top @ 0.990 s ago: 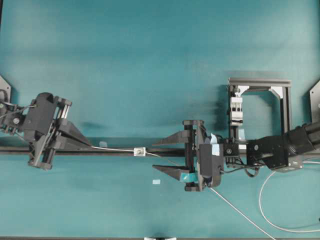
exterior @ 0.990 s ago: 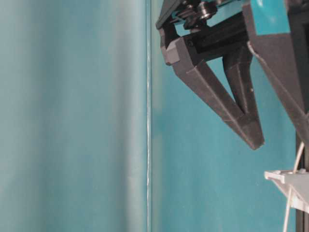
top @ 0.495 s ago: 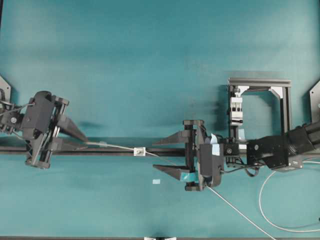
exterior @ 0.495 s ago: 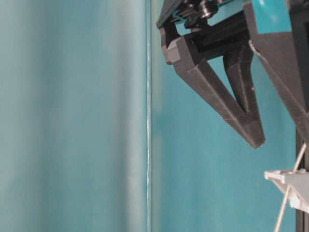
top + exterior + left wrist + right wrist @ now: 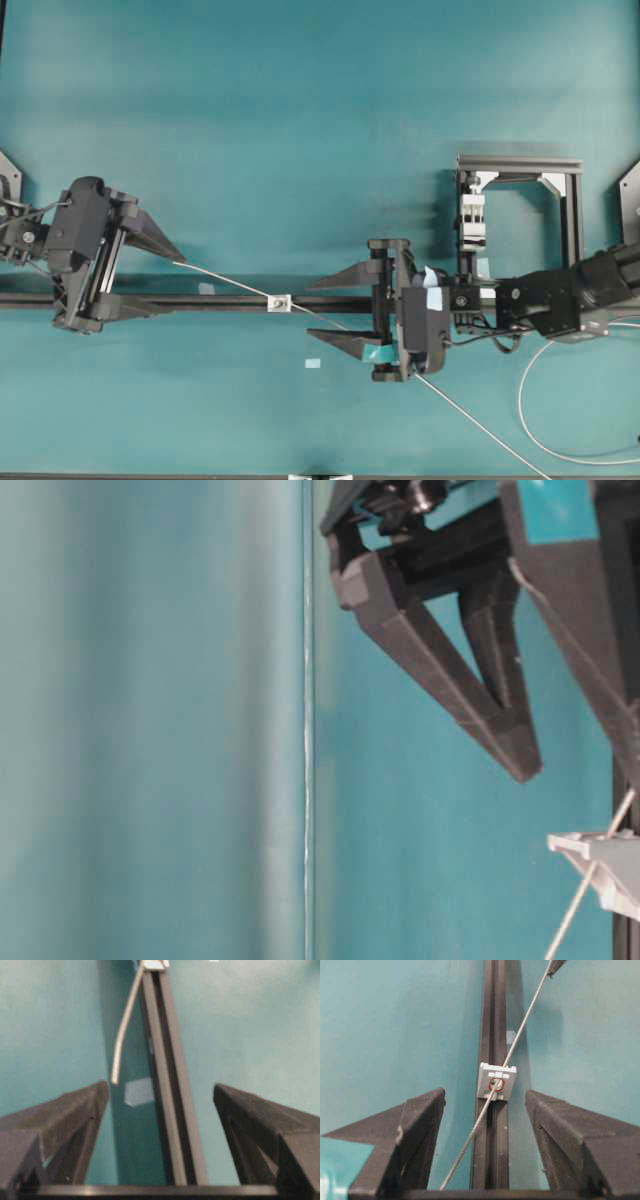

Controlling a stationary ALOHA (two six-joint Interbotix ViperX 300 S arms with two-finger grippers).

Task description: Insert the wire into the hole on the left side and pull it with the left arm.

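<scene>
Wire (image 5: 506,1062) through hole (image 5: 496,1084), seemingly ungripped.

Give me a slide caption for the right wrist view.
Wire threaded through the bracket hole on the rail, framed by the open right gripper.

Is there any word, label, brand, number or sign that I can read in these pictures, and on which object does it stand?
None: no view shows readable text.
Teal-blue tape patches on the right gripper: blank.
Pale tape rectangle on the table beside the black rail: blank.
Small bracket: only a reddish ring around the hole that the wire passes through; no letters.
Left gripper and white clamp block on the metal frame: no markings visible.
</scene>
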